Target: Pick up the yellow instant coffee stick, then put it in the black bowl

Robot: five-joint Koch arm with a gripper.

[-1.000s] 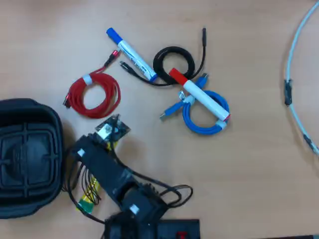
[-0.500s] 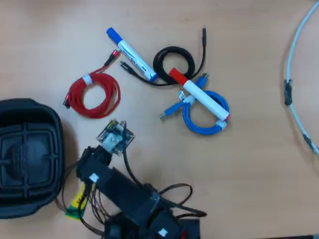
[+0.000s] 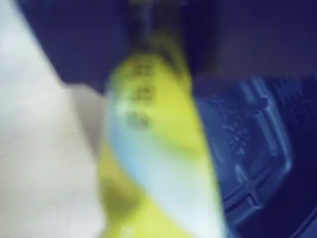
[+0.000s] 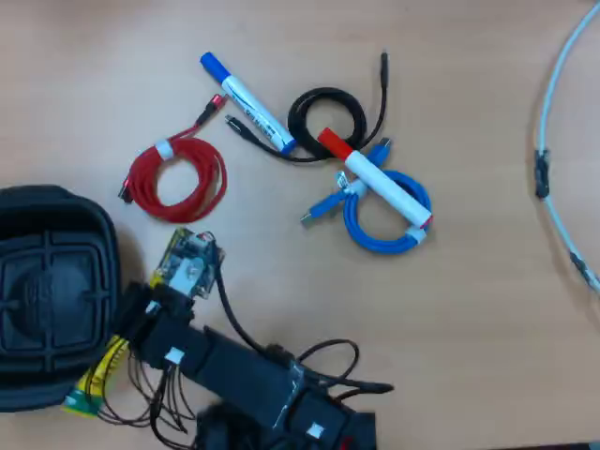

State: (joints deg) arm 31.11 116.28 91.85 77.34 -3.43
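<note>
Robot arm's fingers (image 4: 114, 349) grip the yellow instant coffee stick (image 4: 98, 372) at the black bowl (image 4: 47, 291) rim.

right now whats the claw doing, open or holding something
Claw: closed on the yellow coffee stick, carrying it at the edge of the black bowl; its fingers are hidden under the arm.

You see a smooth, light brown wooden table (image 4: 450, 309). The big black plastic bowl (image 4: 47, 291) at its left edge looks dull, with raised ribs. The long yellow coffee stick (image 3: 153, 148) looks shiny, like slick foil.
</note>
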